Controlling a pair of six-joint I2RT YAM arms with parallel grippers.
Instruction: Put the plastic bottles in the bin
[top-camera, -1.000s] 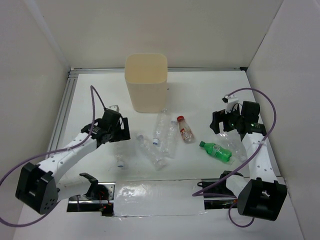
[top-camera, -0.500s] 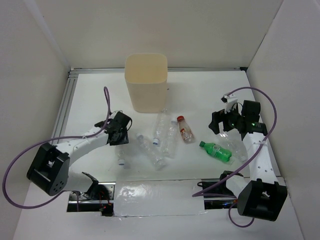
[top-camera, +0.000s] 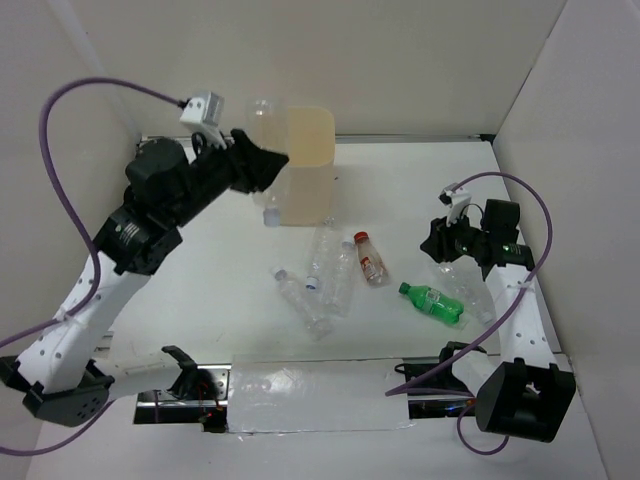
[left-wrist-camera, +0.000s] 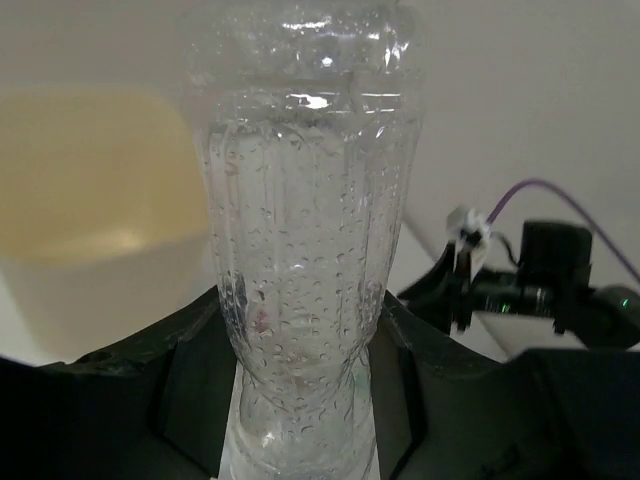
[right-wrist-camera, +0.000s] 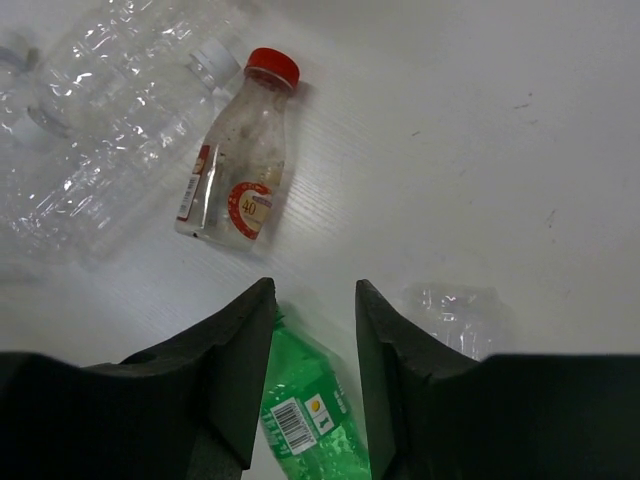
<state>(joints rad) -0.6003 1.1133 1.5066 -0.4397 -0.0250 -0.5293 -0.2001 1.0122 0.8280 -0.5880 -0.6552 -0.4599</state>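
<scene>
My left gripper (top-camera: 266, 168) (left-wrist-camera: 300, 335) is raised high and shut on a clear plastic bottle (top-camera: 263, 118) (left-wrist-camera: 300, 150), held upright against the left side of the cream bin (top-camera: 312, 150) (left-wrist-camera: 90, 190), its cap end hanging below the jaws. Three clear bottles (top-camera: 322, 275) lie mid-table with a red-capped bottle (top-camera: 370, 257) (right-wrist-camera: 243, 165) and a green bottle (top-camera: 432, 303) (right-wrist-camera: 315, 410). My right gripper (top-camera: 445, 245) (right-wrist-camera: 313, 300) hovers above the table over the green bottle's neck end, jaws a little apart with nothing between them.
A crumpled clear bottle (top-camera: 466, 285) (right-wrist-camera: 455, 315) lies beside the right arm. White walls close in the table on three sides. A metal rail (top-camera: 135, 200) runs along the left edge. The clear bottles (right-wrist-camera: 100, 80) lie to the left of the right gripper.
The left arm closed on a clear bottle on the table and lifted it up beside the bin. The right arm has barely moved.
</scene>
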